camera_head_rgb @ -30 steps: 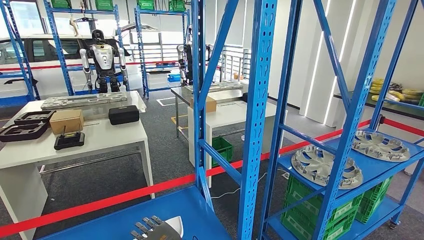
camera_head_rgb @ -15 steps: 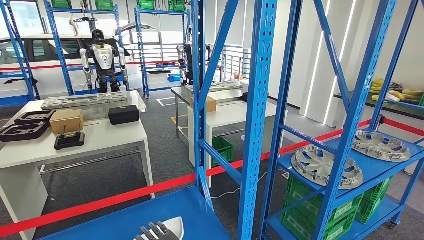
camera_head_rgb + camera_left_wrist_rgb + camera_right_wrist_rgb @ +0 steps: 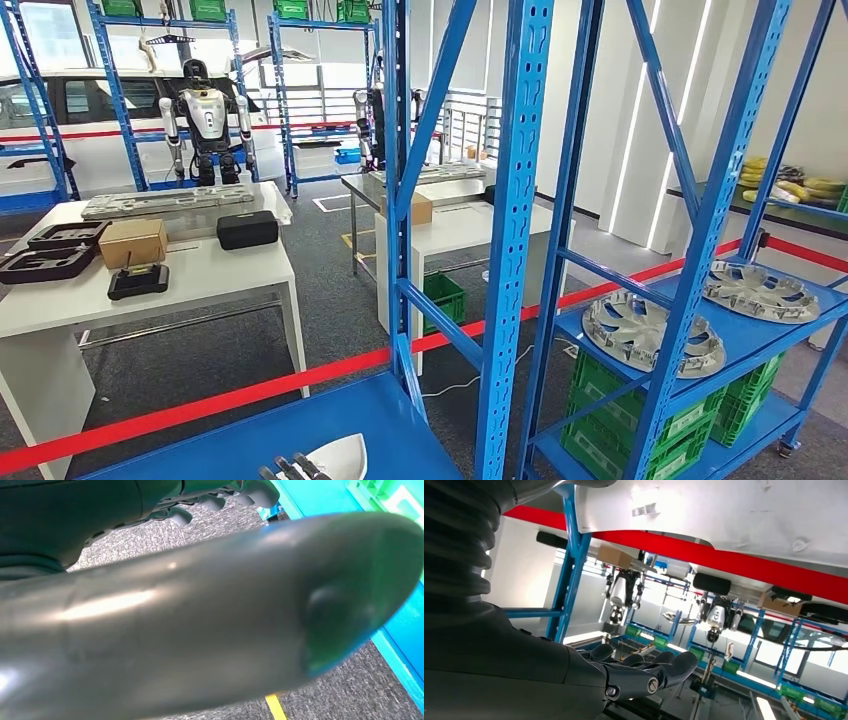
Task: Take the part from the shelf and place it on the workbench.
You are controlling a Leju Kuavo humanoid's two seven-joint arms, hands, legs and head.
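Left hand over grey floor, fingers curled, grip impossible to tell. Pale part lying on the blue shelf, dark fingertips at its edge. Right hand spread flat, holding nothing.

A white part lies on the near shelf board at the head view's lower edge, with a workbench behind it to the left carrying a cardboard box, and two wheel covers resting on the right-hand shelf.
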